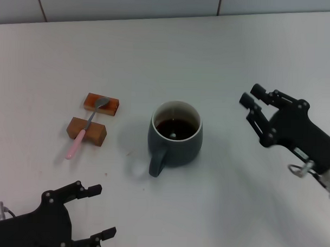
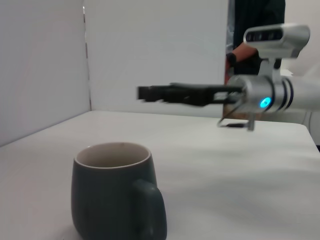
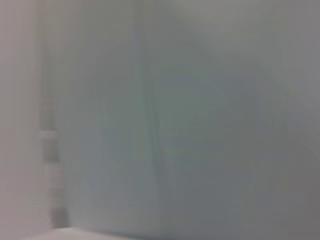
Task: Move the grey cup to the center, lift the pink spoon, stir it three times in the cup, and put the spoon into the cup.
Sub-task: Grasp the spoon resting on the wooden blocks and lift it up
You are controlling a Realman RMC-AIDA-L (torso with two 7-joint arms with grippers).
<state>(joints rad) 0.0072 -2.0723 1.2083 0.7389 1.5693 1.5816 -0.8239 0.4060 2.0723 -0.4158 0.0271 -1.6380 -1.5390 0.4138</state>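
Observation:
The grey cup (image 1: 175, 136) stands upright at the table's middle, its loop handle turned toward the near left and its inside dark brown. It also fills the low foreground of the left wrist view, grey cup (image 2: 112, 195). The pink spoon (image 1: 84, 130) lies to the cup's left, bridging two orange-brown blocks with its metal bowl on the far one. My right gripper (image 1: 253, 95) hovers nearly closed and empty to the right of the cup, clear of it; the right gripper (image 2: 150, 93) shows beyond the cup in the left wrist view. My left gripper (image 1: 99, 212) is open and empty at the near left.
The far block (image 1: 112, 106) and the near block (image 1: 95, 134) sit one behind the other left of the cup. A tiled wall edge runs along the table's far side. The right wrist view shows only a blurred pale surface.

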